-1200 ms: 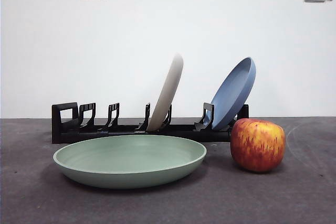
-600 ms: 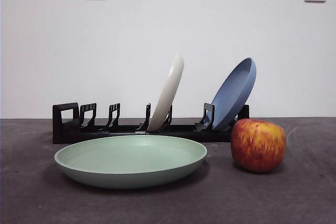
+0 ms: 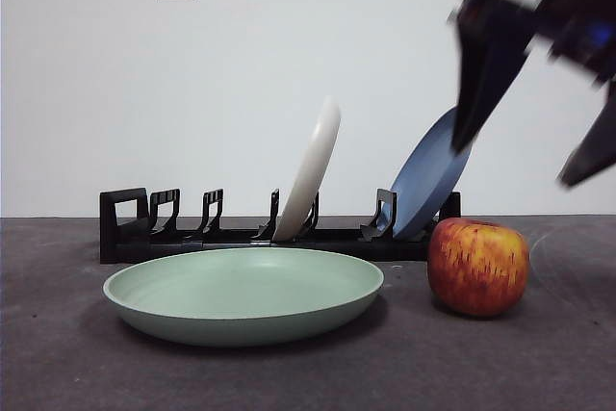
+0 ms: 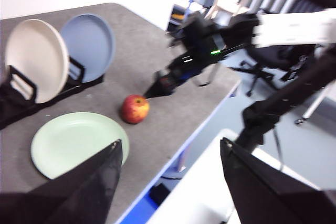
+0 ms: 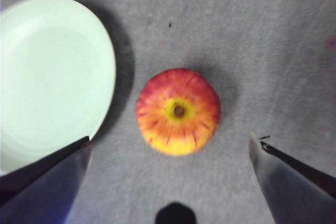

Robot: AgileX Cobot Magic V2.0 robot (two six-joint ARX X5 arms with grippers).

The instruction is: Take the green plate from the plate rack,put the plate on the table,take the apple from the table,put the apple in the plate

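Jaws spread wide, the right tool (image 5: 168, 182) hangs above the apple (image 5: 178, 111), touching nothing; the left tool (image 4: 170, 182), only part open and empty, waits well off. The apple sits on the surface (image 3: 539, 353) just beside the green plate (image 3: 243, 295), which lies flat and empty, so the job looks still to be done. Behind, the plate rack (image 3: 192, 228) holds a cream plate (image 3: 310, 170) and a blue plate (image 3: 428, 175).

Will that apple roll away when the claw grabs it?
Possibly: the apple is round and smooth, so an off-centre squeeze might nudge it sideways. It looks firm. The open right gripper hangs centred above it, which should help.
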